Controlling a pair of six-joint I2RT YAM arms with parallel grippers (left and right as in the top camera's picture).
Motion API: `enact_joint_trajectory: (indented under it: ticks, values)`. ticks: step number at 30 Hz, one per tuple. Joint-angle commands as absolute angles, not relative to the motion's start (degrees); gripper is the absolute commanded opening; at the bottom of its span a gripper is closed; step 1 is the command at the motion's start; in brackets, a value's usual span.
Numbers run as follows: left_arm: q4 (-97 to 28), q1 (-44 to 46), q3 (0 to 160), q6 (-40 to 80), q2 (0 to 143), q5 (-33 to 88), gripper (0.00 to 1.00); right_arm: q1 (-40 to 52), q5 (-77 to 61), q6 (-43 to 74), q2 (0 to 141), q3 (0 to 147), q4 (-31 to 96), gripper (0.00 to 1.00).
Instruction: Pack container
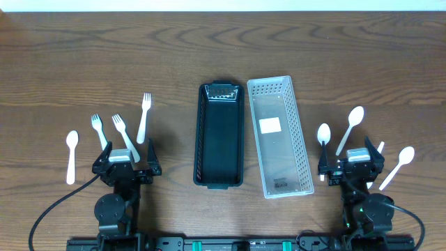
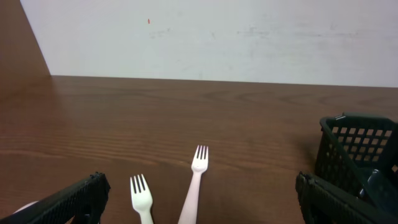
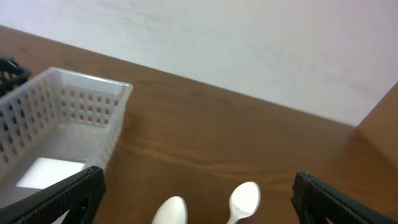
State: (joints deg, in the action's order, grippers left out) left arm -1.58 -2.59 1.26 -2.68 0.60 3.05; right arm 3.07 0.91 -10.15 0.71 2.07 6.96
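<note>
Both arms sit tucked at the near edge of the table (image 1: 70,56), wrists low, fingers pointing toward the far side. The left gripper (image 1: 126,155) is spread wide with nothing between its fingers. In its wrist view the two black fingertips sit far apart at the bottom corners, with bare wood and two fork heads in the gap. Over on the other side, the right gripper (image 1: 351,162) matches it: fingers wide apart, holding nothing, two spoon bowls showing just ahead of it.

Now the containers. Dead centre, two long baskets lie side by side, running lengthwise away from the robot. The black basket (image 1: 219,146) is on the left, with dark mesh walls. Just beside it, turned slightly off parallel, is the white basket (image 1: 282,157), with perforated walls and a white label (image 1: 270,125) on its floor.

All the cutlery is out on the wood. Left of the black basket lie the far fork (image 1: 144,116), the middle fork (image 1: 122,134) with its handle running in under the left gripper, the left fork (image 1: 99,130), and outermost a lone spoon (image 1: 72,156). Right of the white basket, the small spoon (image 1: 323,134) and tall spoon (image 1: 350,128) lie just ahead of the right gripper, and the outer spoon (image 1: 398,167) lies angled just beside it.
</note>
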Motion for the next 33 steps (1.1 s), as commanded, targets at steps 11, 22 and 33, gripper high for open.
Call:
enact_joint_trajectory:
  ticks: [11,22,33]
  values:
    - [-11.18,-2.94,12.64,6.11,8.95,5.82,0.98,2.17,2.81,8.05,8.16,11.53,10.85,0.99]
    - [-25.45,-2.94,33.82,6.09,37.74,6.52,0.98,-1.19,3.16,7.68,38.30,39.27,33.12,0.99]
    - [-41.21,-2.94,48.64,6.33,57.25,8.21,0.98,-2.46,-2.85,5.98,69.63,69.67,62.08,0.99]
